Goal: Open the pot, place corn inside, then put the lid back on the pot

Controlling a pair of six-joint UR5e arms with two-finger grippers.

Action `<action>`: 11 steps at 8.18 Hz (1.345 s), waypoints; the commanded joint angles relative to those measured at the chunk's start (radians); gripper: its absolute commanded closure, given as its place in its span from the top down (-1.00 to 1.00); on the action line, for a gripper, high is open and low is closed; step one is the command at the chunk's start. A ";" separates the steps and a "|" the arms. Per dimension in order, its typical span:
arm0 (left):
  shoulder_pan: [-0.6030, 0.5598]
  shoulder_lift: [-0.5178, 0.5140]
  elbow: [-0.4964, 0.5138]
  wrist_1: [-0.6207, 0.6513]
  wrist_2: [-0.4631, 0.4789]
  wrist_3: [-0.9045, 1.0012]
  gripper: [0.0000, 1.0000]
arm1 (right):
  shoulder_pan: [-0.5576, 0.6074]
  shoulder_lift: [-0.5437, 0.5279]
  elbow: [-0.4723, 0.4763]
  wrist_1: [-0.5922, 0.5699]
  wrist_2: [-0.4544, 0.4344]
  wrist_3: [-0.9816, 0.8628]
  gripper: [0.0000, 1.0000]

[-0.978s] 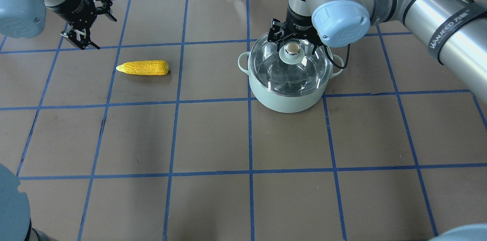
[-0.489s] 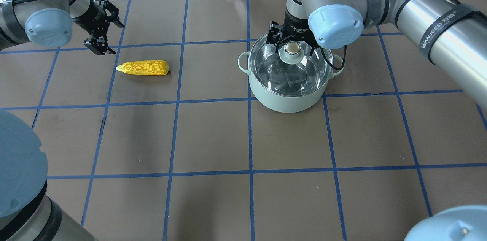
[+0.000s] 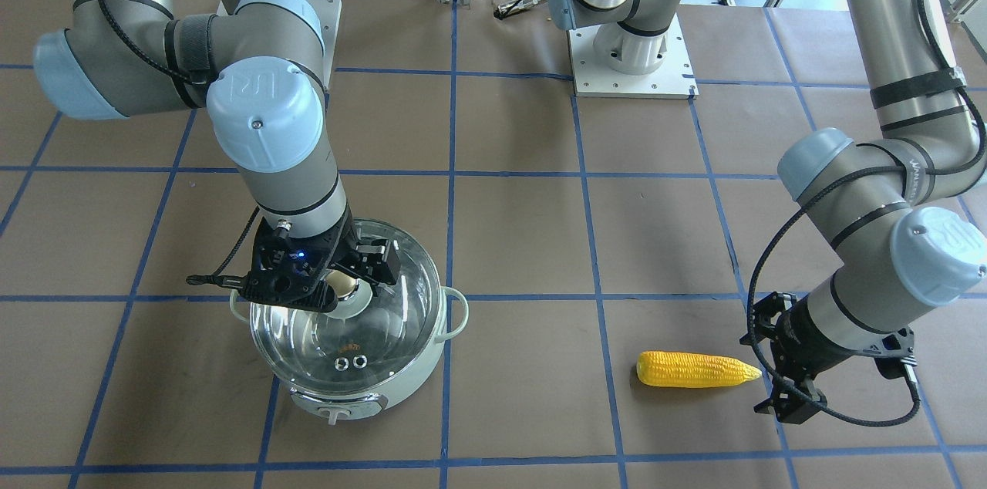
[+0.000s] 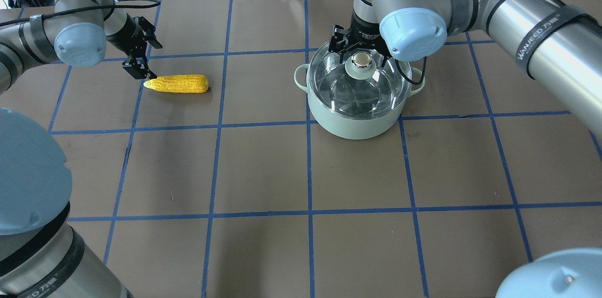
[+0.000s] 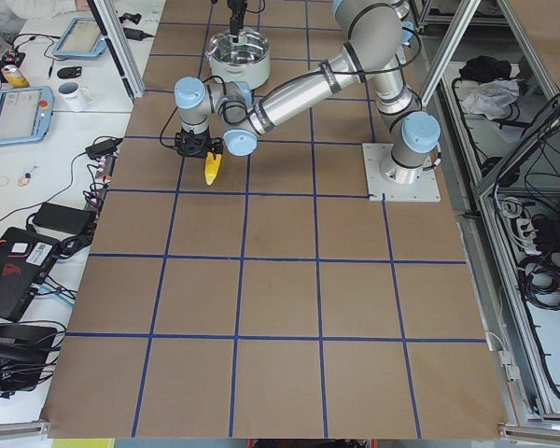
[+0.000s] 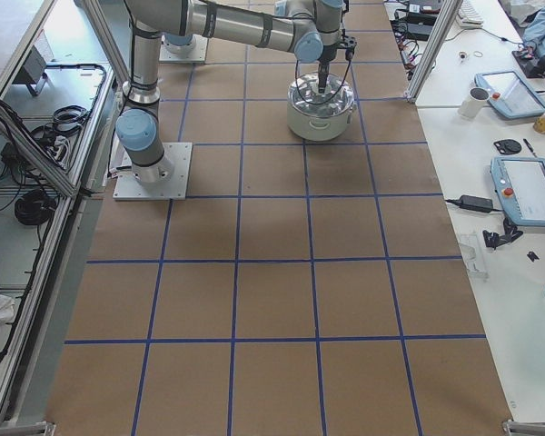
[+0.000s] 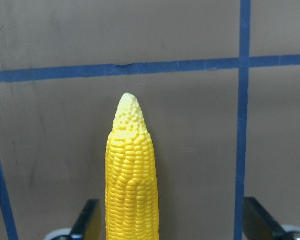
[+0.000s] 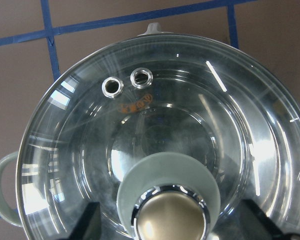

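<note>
As far as I can judge, no step of the task is finished yet; the lid [image 4: 336, 93] sits closed on the pot [image 4: 357, 124], and the corn [image 4: 178, 84] lies flat on the table [image 4: 263, 171], well apart from the pot, on my left side; its tapered end points away from the pot. My right gripper [image 4: 360, 55] stands above the lid, with the jaws spread on both sides of the knob [image 4: 360, 59]; in the right wrist view the fingers [image 8: 89, 225] are well apart from the knob and do not touch it, so this gripper is released and grasps nothing. My left gripper [image 4: 146, 59] is at the tapered end of the corn; in the left wrist view the corn runs between the two fingers with free space on each side, so this gripper is also released; whether it is low enough to close on the corn, I cannot tell. I think both arms are in the approach to their first grasp; the right one needs to clench on the knob and lift the lid away; only then the pot is open for the corn. What is left is therefore nearly everything: to take off the lid, to grasp the corn and carry it across to the pot, to lay it inside, and to put the lid back.
</note>
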 commanded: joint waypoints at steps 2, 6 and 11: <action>-0.007 -0.014 -0.001 -0.006 -0.013 -0.121 1.00 | 0.000 0.002 0.000 -0.001 -0.009 -0.018 0.49; -0.030 -0.036 -0.002 -0.013 -0.040 -0.126 1.00 | 0.000 0.002 0.000 0.000 -0.009 -0.037 -0.07; -0.030 -0.061 -0.053 -0.015 -0.039 -0.109 1.00 | -0.002 -0.010 -0.026 0.005 0.003 -0.056 -0.90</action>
